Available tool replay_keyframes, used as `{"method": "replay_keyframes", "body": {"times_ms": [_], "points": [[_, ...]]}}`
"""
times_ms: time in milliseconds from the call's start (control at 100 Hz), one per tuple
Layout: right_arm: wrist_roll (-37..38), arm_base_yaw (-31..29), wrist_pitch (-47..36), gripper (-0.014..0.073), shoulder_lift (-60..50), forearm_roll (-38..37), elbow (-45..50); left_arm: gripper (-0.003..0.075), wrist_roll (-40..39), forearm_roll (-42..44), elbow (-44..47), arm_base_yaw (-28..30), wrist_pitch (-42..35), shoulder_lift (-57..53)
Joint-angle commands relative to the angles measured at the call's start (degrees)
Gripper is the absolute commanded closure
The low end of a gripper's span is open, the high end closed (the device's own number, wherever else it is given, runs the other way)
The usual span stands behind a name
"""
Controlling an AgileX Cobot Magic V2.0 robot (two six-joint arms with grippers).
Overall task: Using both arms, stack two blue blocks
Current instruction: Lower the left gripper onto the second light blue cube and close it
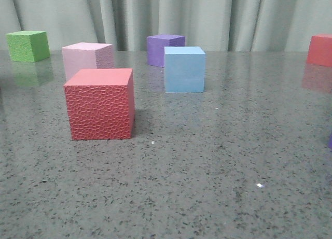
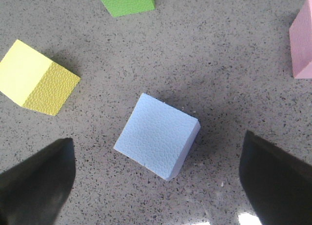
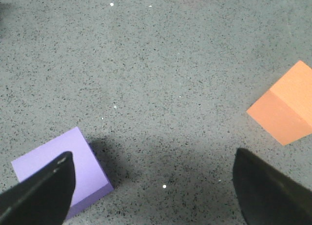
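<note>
My left end effector [image 2: 156,186] hangs wide open above the table [image 2: 204,49], its two black fingers [image 2: 36,186] spread far apart and touching nothing. Between them, down on the table, sits a blue block [image 2: 157,135], turned at an angle to my fingers and clear of both. Beyond it lie a yellow block [image 2: 36,78], a green block [image 2: 126,1] and the edge of a pink block [image 2: 303,42]. My right end effector [image 3: 153,188] is also spread wide and empty; one finger [image 3: 39,193] hangs over a purple block [image 3: 56,169], though they do not touch, and an orange block [image 3: 285,105] lies well off to the other side. In the front view a second blue block [image 1: 184,69] stands on the table just in front of a darker purple block [image 1: 163,48], behind and right of a big red block [image 1: 99,104].
</note>
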Motion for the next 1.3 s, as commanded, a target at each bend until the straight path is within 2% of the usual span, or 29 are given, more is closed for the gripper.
{"method": "replay_keyframes", "body": {"times_ms": [0, 290, 690, 840, 1290], "points": [[-0.45, -0.43, -2.83, -0.0050, -0.13, -1.75, -1.39, 0.0069, -0.09, 0.15, -2.09, 0.15, -2.92, -1.73], [-0.45, -0.43, -3.00, -0.0050, -0.13, -1.75, -1.39, 0.0069, 0.24, -1.14, -2.09, 0.15, -3.42, -1.73], [-0.45, -0.43, -3.27, -0.0050, -0.13, -1.75, -1.39, 0.0069, 12.63, -1.14, -2.09, 0.15, -3.19, -1.60], [-0.45, -0.43, -3.27, -0.0050, -0.13, -1.75, -1.39, 0.0069, 16.22, -1.04, -2.09, 0.15, -0.38, 0.43], [-0.45, -0.43, -2.89, -0.0050, -0.13, -1.69, -1.39, 0.0069, 16.54, 1.01, -2.09, 1.10, -0.60, 6.55]]}}
